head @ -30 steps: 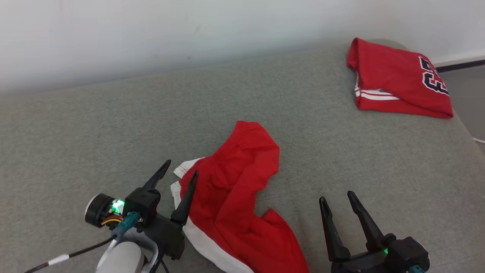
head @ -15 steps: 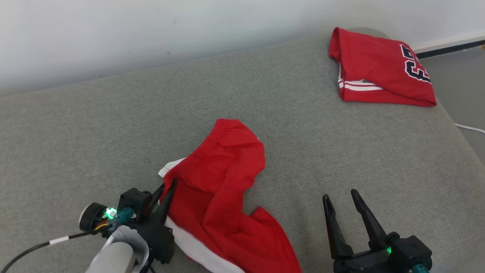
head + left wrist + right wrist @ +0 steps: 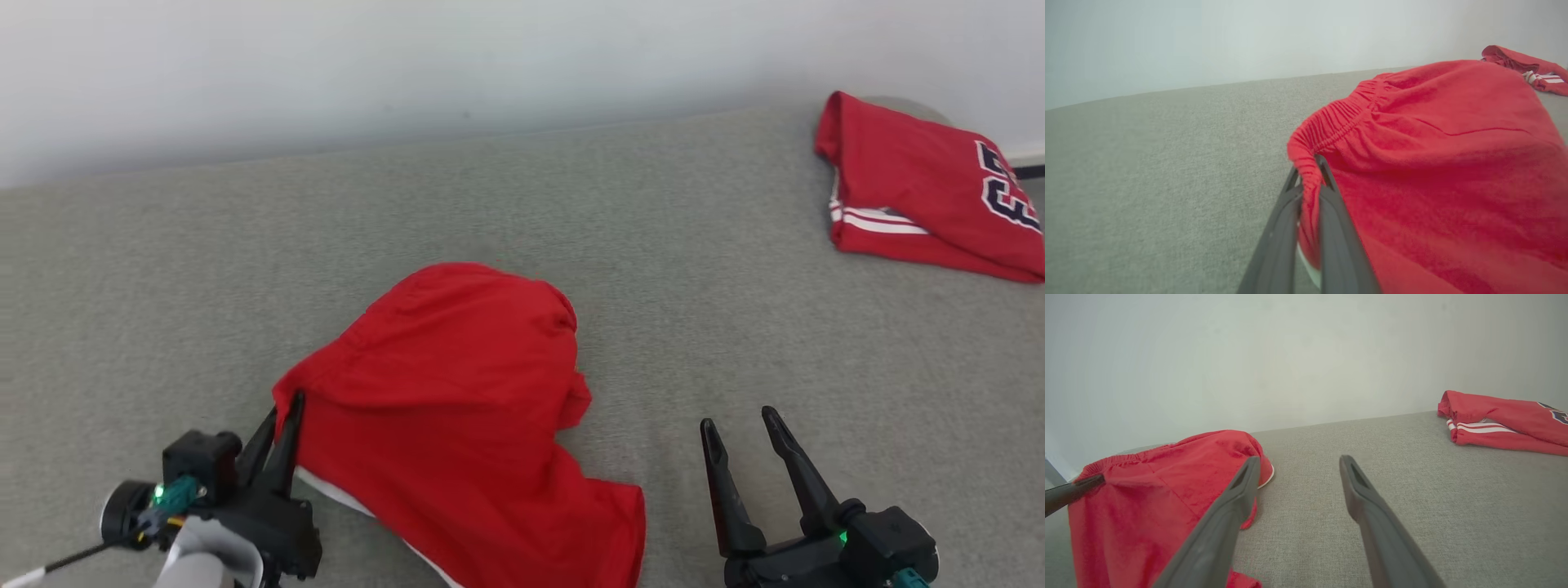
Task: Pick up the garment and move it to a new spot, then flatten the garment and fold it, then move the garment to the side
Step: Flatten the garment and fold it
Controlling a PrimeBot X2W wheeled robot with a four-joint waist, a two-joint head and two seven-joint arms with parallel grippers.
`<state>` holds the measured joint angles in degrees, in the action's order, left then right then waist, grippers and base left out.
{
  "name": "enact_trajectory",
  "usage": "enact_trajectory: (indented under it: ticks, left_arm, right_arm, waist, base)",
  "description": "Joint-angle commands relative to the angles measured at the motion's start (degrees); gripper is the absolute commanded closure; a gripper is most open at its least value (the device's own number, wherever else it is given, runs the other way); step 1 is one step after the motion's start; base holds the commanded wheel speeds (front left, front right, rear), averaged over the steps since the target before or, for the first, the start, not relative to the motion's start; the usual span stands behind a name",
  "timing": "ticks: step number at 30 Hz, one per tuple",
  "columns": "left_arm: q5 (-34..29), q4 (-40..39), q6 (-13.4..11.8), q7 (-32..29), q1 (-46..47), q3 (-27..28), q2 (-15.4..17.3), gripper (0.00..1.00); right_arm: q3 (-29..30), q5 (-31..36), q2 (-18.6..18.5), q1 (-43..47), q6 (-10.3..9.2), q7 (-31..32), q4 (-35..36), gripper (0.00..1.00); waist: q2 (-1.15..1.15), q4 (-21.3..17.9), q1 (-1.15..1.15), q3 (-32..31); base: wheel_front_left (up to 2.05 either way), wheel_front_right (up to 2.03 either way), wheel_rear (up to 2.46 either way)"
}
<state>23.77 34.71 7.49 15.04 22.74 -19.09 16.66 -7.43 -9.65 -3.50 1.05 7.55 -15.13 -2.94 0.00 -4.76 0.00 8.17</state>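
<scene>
Red shorts [image 3: 457, 392] lie crumpled near the front middle of the grey padded surface [image 3: 694, 269], well apart from a folded red jersey [image 3: 922, 196] at its far right corner; the left gripper [image 3: 284, 407] is clamped on their elastic waistband [image 3: 1331, 122], the right gripper [image 3: 737, 418] spread, holding nothing, beside them

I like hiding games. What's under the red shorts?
The shorts lie on the grey surface, and a white trim peeks from beneath. The left tool pinches the waistband. Anything else underneath is covered by cloth.
</scene>
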Motion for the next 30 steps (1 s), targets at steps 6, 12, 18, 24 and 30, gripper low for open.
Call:
enact_trajectory:
  ticks: [6,12,18,24,30]
  left_arm:
    - [-1.27,-5.19,-1.54,0.19,-9.46,6.42,-2.81,1.0]
    - [-2.69,-7.68,-1.5,0.18,-16.28,11.01,-5.59,1.0]
    - [-5.14,-7.84,-1.1,0.18,-16.78,13.14,-7.08,0.51]
    - [-8.98,-13.42,-0.74,0.18,-18.19,17.68,-8.66,0.0]
    - [-12.04,-19.03,-0.46,0.18,-20.59,22.02,-10.5,0.0]
  right_arm:
    - [0.27,0.14,-0.56,-0.14,-0.16,0.02,-0.46,0.0]
    - [0.75,-0.2,-0.6,1.12,-0.16,0.02,-1.73,0.0]
    - [0.19,-0.43,-0.86,1.27,-0.16,0.01,-3.06,0.0]
    - [0.53,-0.75,-1.06,1.84,-0.16,0.02,-3.63,0.0]
    - [-0.08,-1.29,-1.49,2.73,-0.16,0.02,-6.85,0.0]
  waist:
    - [0.0,3.65,0.0,-0.87]
    - [0.0,4.6,0.0,-1.53]
    - [0.0,4.91,0.0,-2.61]
    - [0.0,5.3,0.0,-3.73]
    - [0.0,6.0,0.0,-4.07]
  base:
    - [0.0,0.0,0.0]
    - [0.0,0.0,0.0]
    - [0.0,0.0,0.0]
    - [0.0,0.0,0.0]
    - [0.0,0.0,0.0]
